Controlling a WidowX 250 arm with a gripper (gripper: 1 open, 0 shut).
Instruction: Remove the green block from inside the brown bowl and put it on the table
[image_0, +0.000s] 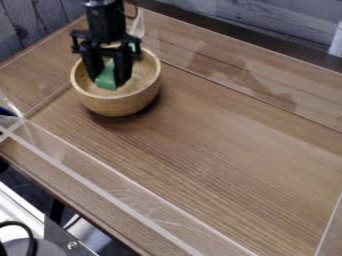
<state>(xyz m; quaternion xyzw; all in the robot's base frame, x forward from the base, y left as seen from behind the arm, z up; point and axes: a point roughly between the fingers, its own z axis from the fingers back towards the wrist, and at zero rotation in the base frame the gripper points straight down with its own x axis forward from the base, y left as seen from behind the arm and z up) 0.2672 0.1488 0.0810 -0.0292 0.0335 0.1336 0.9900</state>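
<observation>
Black tool (106, 72) pointing straight down over the brown bowl (116, 98) near the far left corner of the wood-grain desk (214, 140), fingers clamped on the green block (104, 77), upright just above the bowl's inside.

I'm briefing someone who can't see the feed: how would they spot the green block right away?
Start at the wooden table and go to its far left corner, where the brown bowl sits. Over the bowl hangs the black gripper, shut on the green block, which stands upright between its fingers. It is the only bright green thing in view.
</observation>
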